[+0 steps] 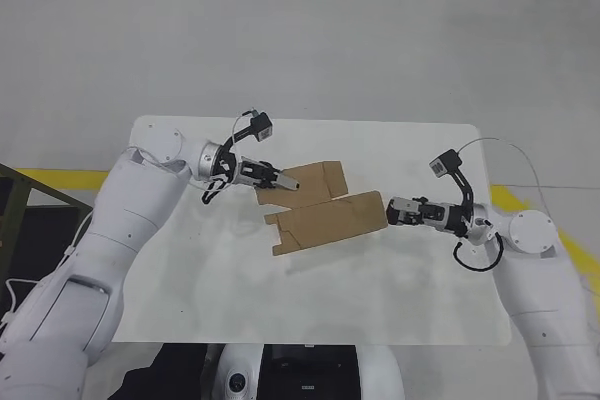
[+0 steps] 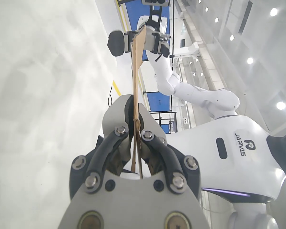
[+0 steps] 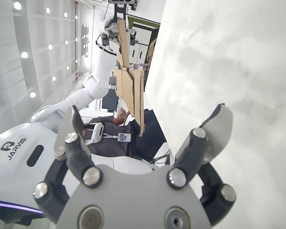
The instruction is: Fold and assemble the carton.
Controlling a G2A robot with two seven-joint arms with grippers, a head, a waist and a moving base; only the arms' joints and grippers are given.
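Observation:
The carton (image 1: pixel 325 215) is a flattened brown cardboard blank with a second panel angled off toward the far side, held over the middle of the white table (image 1: pixel 380 300). My left gripper (image 1: pixel 288 184) is shut on its left end; the cardboard edge (image 2: pixel 136 72) is pinched between the pads (image 2: pixel 127 107). My right gripper (image 1: pixel 390 211) is at the carton's right end, open, with its fingers (image 3: pixel 219 117) spread either side of the cardboard tip (image 3: pixel 141 129). The left wrist view shows that open gripper (image 2: pixel 141 42) straddling the far end. Neither right finger visibly presses the carton.
The table's edges are well away from the carton on all sides. A dark metal frame (image 1: pixel 5 200) stands off the table's left side, beside a yellow floor line (image 1: pixel 70 178).

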